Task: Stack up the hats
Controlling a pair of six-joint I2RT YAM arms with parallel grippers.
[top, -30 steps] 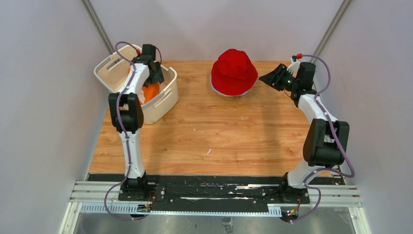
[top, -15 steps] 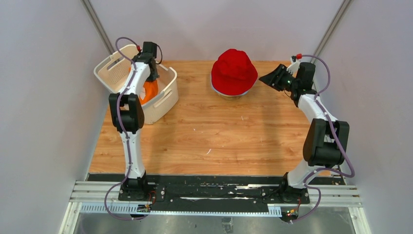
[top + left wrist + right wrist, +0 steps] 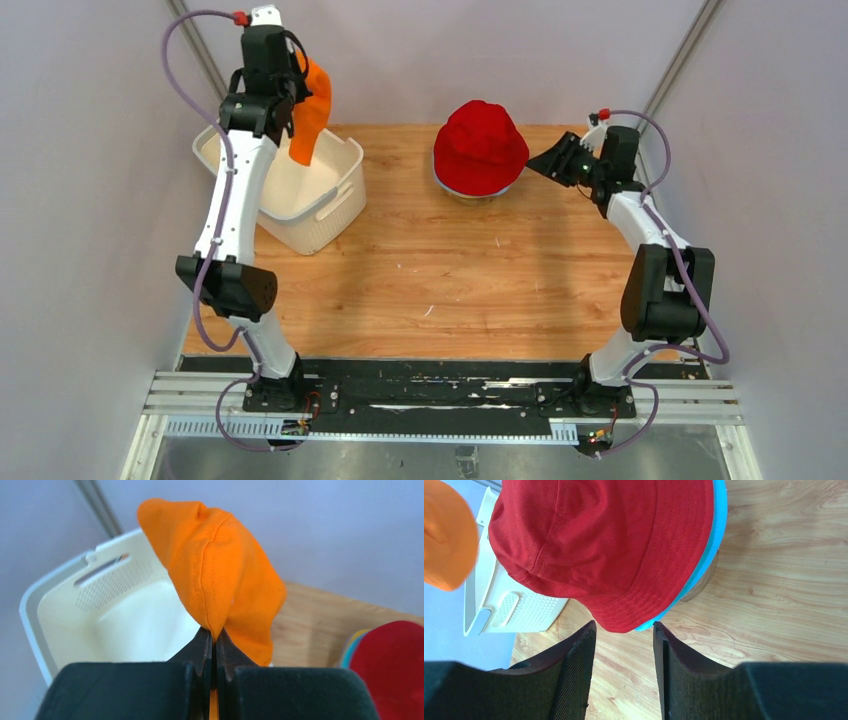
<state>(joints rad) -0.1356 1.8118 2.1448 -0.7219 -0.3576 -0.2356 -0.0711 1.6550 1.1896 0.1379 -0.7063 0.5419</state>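
**Top external:** We see the left gripper (image 3: 287, 95) clamped on the orange hat (image 3: 312, 112), held high over the white basket (image 3: 335, 200) at the tabletop's (image 3: 450, 280) 10 o'clock corner. The hat hangs folded, with its long axis running about 12 to 6. The red hat (image 3: 480, 145) crowns the stack at the far middle, roughly 3 to 4 o'clock from the hanging hat. Bare tabletop lies between them, and we judge the left arm the one placed to carry it across. The right gripper (image 3: 548, 160) sits just beside the stack at its 3 o'clock.

**Left wrist:** We find the jaws pinched tight on a fold of orange fabric. The basket lies behind at 9 o'clock, and the red hat (image 3: 392, 655) shows low at 4 o'clock.

**Right wrist:** We see the right gripper (image 3: 624, 630) empty, with its jaws parted. They frame the near brim of the red hat without touching it. A teal hat (image 3: 716, 535) shows its brim beneath the red one, and the orange hat (image 3: 446, 545) shows at 10 o'clock. In our judgement, that gripper so near the stack could crowd the drop.
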